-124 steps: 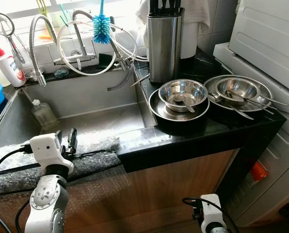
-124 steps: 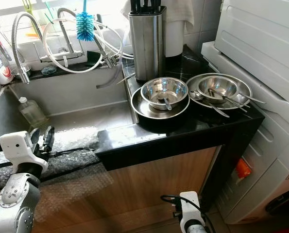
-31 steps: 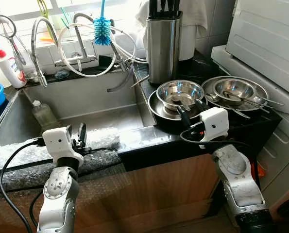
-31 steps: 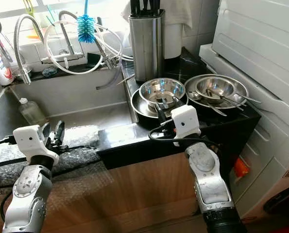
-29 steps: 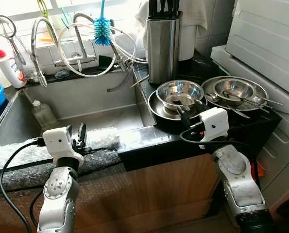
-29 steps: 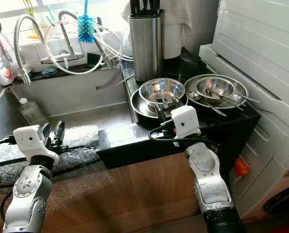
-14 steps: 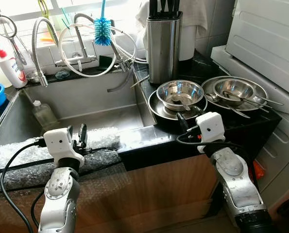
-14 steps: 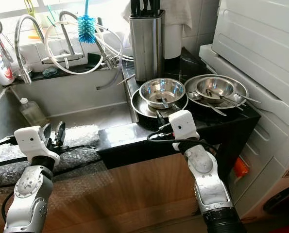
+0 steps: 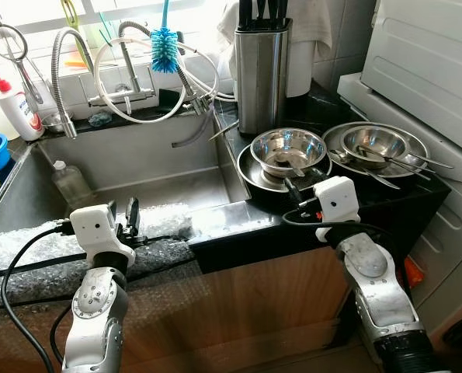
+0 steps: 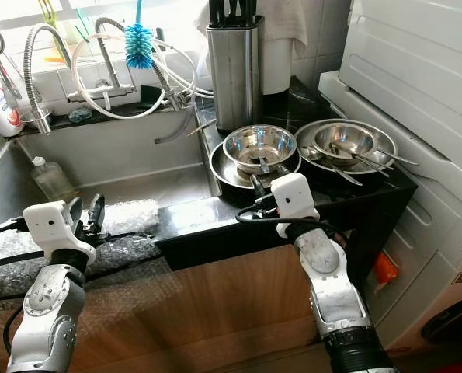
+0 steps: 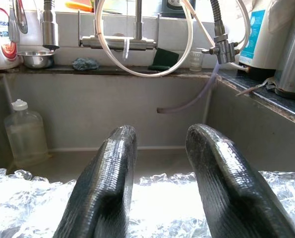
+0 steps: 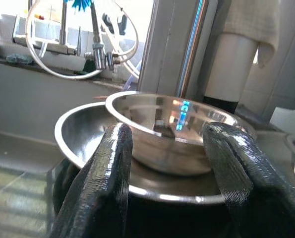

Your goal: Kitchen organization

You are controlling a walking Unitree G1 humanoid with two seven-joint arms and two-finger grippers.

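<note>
— Where's the right claw (image 9: 297, 189)?
— Centre of frame, fingers apart, gripping nothing, just before the nested steel bowl (image 9: 287, 148) and wide dish (image 9: 250, 172) on the black tabletop (image 9: 238, 221).
— The left claw (image 9: 126, 214)?
— Lower left, parted, empty, over bubble wrap (image 9: 29, 245).

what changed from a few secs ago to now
The right gripper came up from low by the cupboard front to the counter edge, and now points open at the stacked steel bowls, touching nothing. The left gripper shifted slightly and rests open on the bubble wrap. Bowls, spoons, knife block and taps stayed put.
</note>
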